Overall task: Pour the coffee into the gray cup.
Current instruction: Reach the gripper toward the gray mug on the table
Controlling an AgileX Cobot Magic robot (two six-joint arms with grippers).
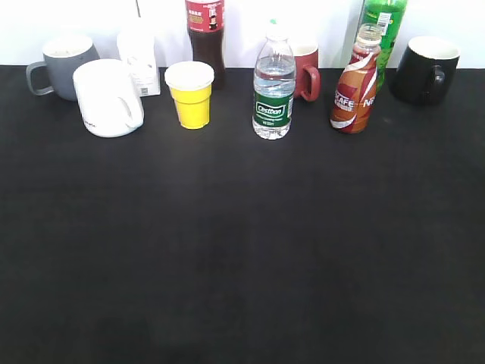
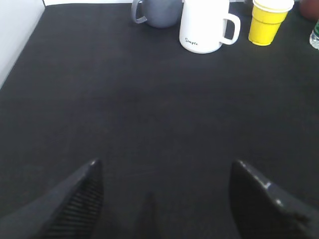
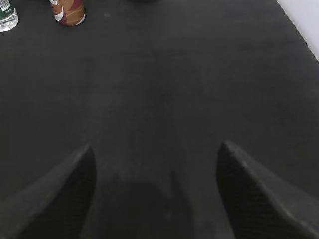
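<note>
The coffee bottle, orange-brown with white "CAFE" lettering, stands upright at the back right of the black table; its base shows in the right wrist view. The gray cup stands at the back left, handle to the left, behind the white mug; it also shows in the left wrist view. My left gripper is open and empty over bare table, well short of the cups. My right gripper is open and empty, far in front of the bottle. Neither gripper shows in the exterior view.
Along the back stand a white mug, a white carton, a yellow cup, a cola bottle, a water bottle, a red mug, a green bottle and a black mug.
</note>
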